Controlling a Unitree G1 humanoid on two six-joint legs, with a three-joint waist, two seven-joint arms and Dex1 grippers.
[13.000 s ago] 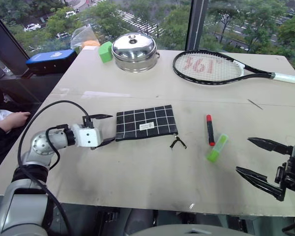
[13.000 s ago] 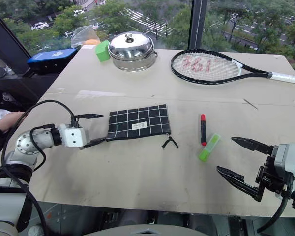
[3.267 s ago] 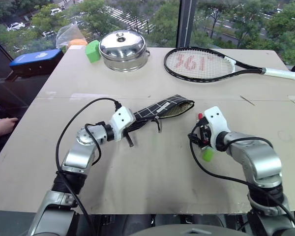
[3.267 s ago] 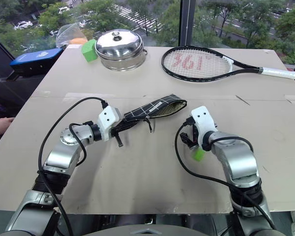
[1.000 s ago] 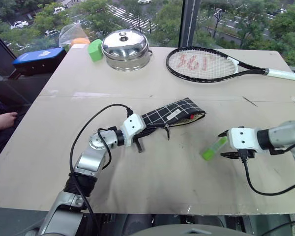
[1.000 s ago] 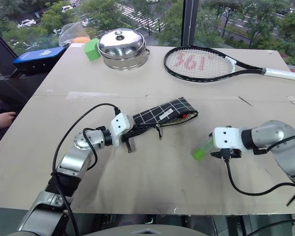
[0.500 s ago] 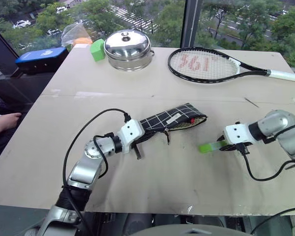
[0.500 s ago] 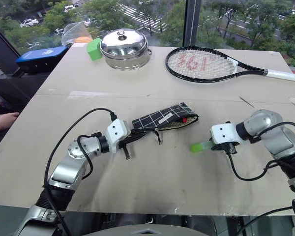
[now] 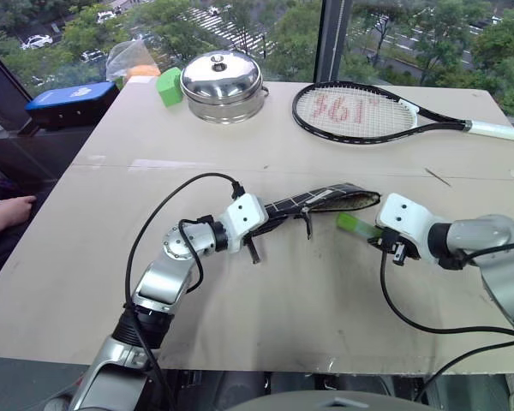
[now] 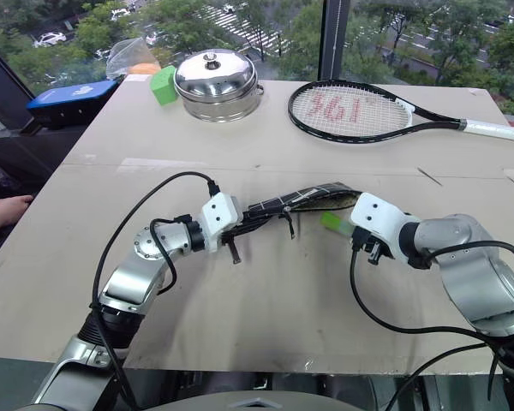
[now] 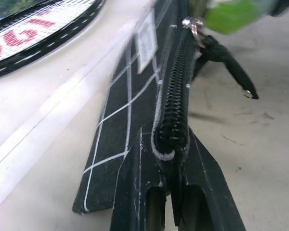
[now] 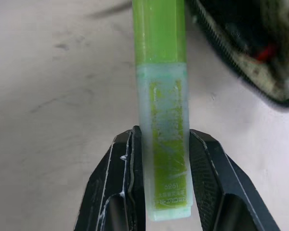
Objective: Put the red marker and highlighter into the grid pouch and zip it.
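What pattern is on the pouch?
Black with white grid lines, clearest in the left wrist view: grid pouch.

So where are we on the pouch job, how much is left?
Done: the red marker already sits inside the open grid pouch. In hand: the right claw is shut on the highlighter, its tip close to the pouch mouth, while the left claw pinches the pouch's closed end and holds it up. Left: slide the highlighter in, release it, then pull the zipper cord to close the pouch.
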